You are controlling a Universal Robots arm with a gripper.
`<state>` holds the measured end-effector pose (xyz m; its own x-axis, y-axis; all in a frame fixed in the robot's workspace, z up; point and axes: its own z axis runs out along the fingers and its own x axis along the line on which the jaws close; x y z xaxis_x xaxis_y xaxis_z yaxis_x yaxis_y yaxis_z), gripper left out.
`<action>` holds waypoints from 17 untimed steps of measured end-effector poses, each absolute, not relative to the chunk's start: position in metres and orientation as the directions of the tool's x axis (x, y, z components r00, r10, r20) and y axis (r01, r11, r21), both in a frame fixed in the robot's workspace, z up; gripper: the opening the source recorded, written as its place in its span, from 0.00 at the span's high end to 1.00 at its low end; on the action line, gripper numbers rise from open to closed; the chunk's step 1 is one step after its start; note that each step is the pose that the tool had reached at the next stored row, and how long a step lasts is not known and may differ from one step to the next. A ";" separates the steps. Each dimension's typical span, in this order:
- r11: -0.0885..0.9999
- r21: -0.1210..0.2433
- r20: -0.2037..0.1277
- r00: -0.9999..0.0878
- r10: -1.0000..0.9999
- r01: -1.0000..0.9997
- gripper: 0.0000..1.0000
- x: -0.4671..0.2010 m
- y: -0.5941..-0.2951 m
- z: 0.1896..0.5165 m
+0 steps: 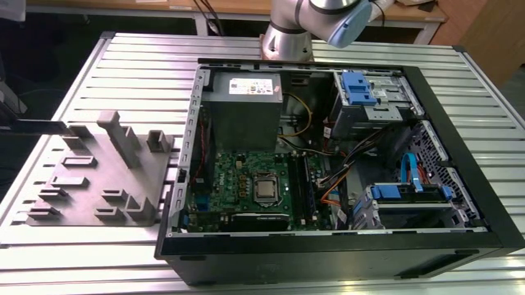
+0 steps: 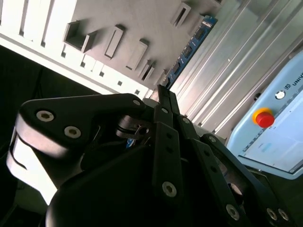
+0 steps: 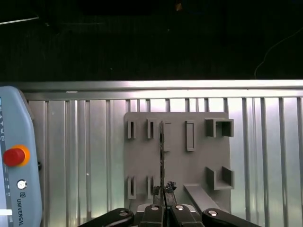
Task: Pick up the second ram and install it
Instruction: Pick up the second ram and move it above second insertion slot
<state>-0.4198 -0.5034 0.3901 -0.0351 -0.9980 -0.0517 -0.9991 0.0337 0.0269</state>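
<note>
Black two-finger gripper (image 3: pixel 164 193) is pressed together on the second ram (image 2: pixel 191 48), a thin blue-green stick hanging edge-on above the flat grey slotted holder plate (image 3: pixel 142 161), near the edge of the ribbed metal table (image 3: pixel 71 142); I'd say firm pinch, no swinging, squared for the green motherboard (image 1: pixel 246 181)

Ribbed aluminium table (image 1: pixel 98 67) spans exterior view, slats lit evenly. Wooden bench (image 1: pixel 230 6) on white legs at 12 o'clock. Wooden panel (image 1: pixel 492 31) at 2 o'clock. Dark floor (image 1: pixel 41 61) at 10 o'clock.
</note>
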 end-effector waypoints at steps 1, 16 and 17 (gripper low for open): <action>0.034 0.027 -0.052 -0.035 -0.998 -0.999 0.92 -0.420 -0.503 0.394; 0.034 0.027 -0.053 -0.035 -0.998 -0.999 0.92 -0.420 -0.503 0.413; 0.034 0.027 -0.052 -0.035 -0.998 -0.999 0.92 -0.419 -0.503 0.413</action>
